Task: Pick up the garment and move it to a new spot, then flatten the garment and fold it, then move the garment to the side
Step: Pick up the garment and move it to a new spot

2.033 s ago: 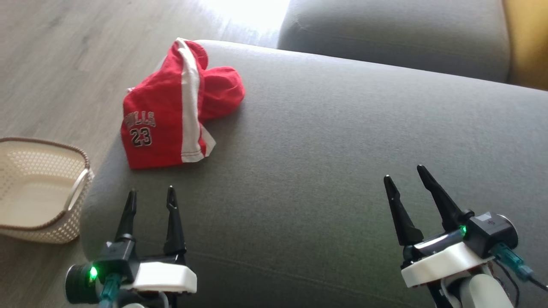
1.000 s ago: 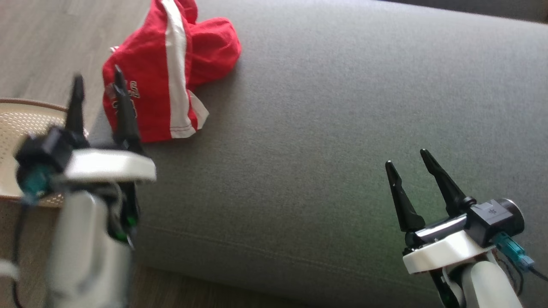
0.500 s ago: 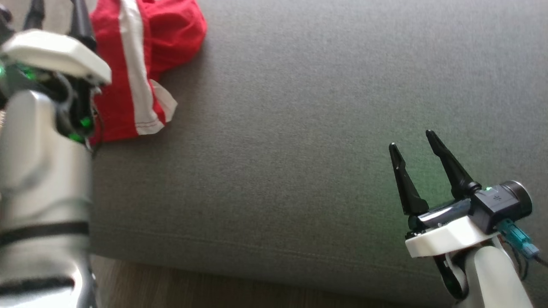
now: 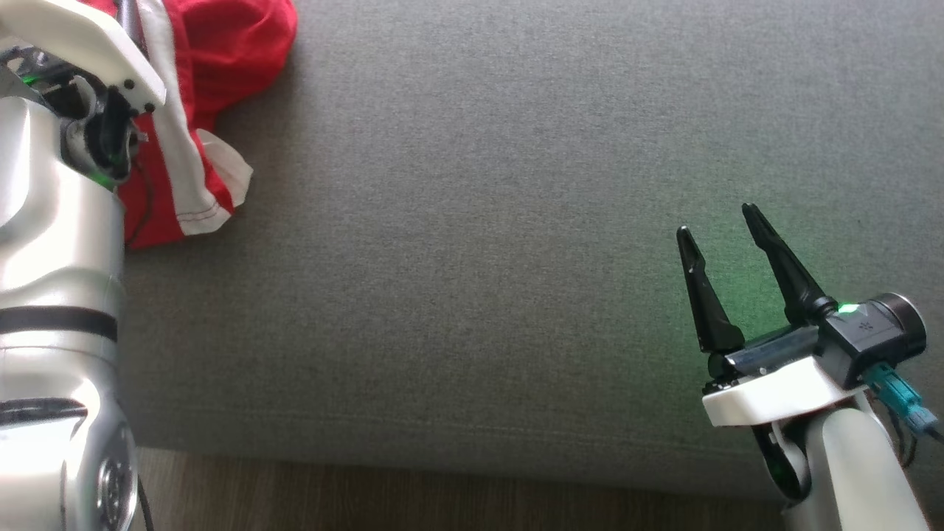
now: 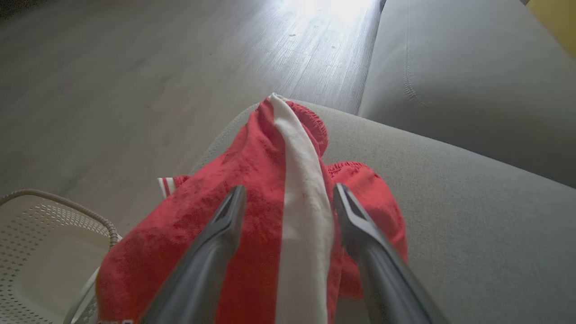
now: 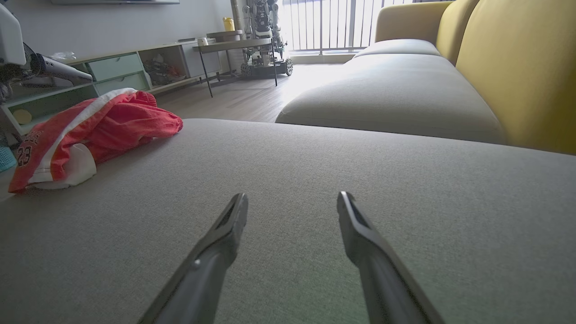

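The garment [image 4: 228, 44] is a crumpled pair of red shorts with a white side stripe, lying at the far left end of the grey sofa cushion [image 4: 516, 221]. In the left wrist view my left gripper [image 5: 290, 193] is open just over the garment [image 5: 252, 180], one finger on each side of the white stripe; whether it touches the cloth I cannot tell. My left forearm [image 4: 59, 221] covers part of the garment in the head view. My right gripper [image 4: 715, 221] stands open over bare cushion at the lower right, far from the garment [image 6: 112, 126]. Nothing lies between the fingers of the right gripper [image 6: 291, 197].
A cream perforated basket [image 5: 45, 243] stands on the wooden floor just left of the cushion's end. A second grey cushion [image 6: 396, 90] and a yellow backrest [image 6: 517, 67] lie beyond. The cushion's front edge meets the floor [image 4: 442, 494] at the bottom.
The head camera has tilted down and shifted the whole picture. My left arm has reached forward from the cushion's near edge to the garment. The right gripper has stayed open and moved lower.
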`<state>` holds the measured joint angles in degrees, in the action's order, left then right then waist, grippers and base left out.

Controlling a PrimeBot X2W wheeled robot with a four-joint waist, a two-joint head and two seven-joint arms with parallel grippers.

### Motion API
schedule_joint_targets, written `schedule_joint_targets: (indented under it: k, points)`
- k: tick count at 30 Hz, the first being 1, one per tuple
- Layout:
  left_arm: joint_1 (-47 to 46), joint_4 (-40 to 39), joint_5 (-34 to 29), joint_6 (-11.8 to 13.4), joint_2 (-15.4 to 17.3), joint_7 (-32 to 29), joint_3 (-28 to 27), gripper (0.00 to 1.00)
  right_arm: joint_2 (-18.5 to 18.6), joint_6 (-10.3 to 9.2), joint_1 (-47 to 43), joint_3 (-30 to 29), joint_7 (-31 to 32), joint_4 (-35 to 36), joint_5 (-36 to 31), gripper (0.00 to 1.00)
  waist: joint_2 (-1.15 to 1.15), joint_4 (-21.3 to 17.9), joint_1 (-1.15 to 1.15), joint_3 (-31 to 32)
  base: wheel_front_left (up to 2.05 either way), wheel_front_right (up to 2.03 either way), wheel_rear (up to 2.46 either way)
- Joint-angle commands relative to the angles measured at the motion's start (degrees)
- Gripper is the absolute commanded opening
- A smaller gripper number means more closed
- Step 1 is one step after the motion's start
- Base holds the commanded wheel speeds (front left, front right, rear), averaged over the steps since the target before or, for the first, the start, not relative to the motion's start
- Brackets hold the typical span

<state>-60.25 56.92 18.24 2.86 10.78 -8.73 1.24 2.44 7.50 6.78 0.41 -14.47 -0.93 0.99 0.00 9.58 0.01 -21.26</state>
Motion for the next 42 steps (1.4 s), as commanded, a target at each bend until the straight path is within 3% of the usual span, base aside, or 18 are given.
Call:
schedule_joint_targets:
  k: [1, 17, 18, 19, 20, 22, 23, 31, 42]
  points:
    - [-2.68, -0.87, -0.27, 0.50, 3.47, -0.41, -0.57, 1.00, 0.43, -0.01, 1.83, 1.56, -0.52, 2.10, -0.34, 1.00, 0.00, -0.28, -0.01, -0.20, 0.00, 0.00, 0.00]
    - [-5.13, 8.34, -0.69, 1.02, 4.73, -0.37, 1.32, 1.00, 0.43, -0.01, 2.58, 1.48, -0.52, 2.62, -0.04, 1.00, 0.00, -2.22, -0.01, -2.56, 0.00, 0.00, 0.00]
    - [-5.19, 8.72, -0.54, 0.92, 4.72, -0.18, 1.31, 0.92, 0.43, -0.01, 2.58, 1.45, -0.52, 2.67, -0.03, 1.00, 0.00, -2.24, -0.01, -2.65, 0.00, 0.00, 0.00]
    - [-5.19, 8.72, -0.54, 0.92, 4.72, -0.18, 1.31, 0.92, 0.43, -0.01, 2.58, 1.45, -0.52, 2.67, -0.03, 1.00, 0.00, -2.24, -0.01, -2.65, 0.00, 0.00, 0.00]
    - [-5.21, 9.05, -0.30, 0.75, 4.67, 0.04, 1.22, 0.57, 0.43, -0.01, 2.59, 1.39, -0.52, 2.70, 0.00, 1.00, 0.00, -2.24, -0.01, -2.69, 0.00, 0.00, 0.00]
    - [-5.12, 9.65, 0.17, 0.11, 4.52, 0.49, 1.12, 0.23, 0.43, -0.01, 2.62, 1.29, -0.52, 2.71, 0.09, 1.00, 0.00, -2.18, -0.01, -2.70, 0.00, 0.00, 0.00]
    - [-5.06, 9.93, 0.62, -0.21, 4.40, 0.76, 0.87, 0.00, 0.43, -0.01, 2.65, 1.25, -0.52, 2.73, 0.15, 1.00, 0.00, -2.14, -0.01, -2.71, 0.00, 0.00, 0.00]
    - [-5.03, 9.91, 3.02, -2.47, 4.35, 8.10, -0.69, 0.00, 0.43, -0.01, 3.00, 1.56, -0.52, 2.52, 0.44, 1.00, 0.00, -2.14, -0.01, -2.14, 0.00, 0.00, 0.00]
    - [-8.14, 7.68, 0.81, -4.71, 4.83, 17.34, 2.44, 0.00, 0.43, -0.01, 2.36, 1.78, -0.52, 1.75, 1.79, 1.00, 0.00, -0.97, -0.01, 1.53, 0.00, 0.00, 0.00]
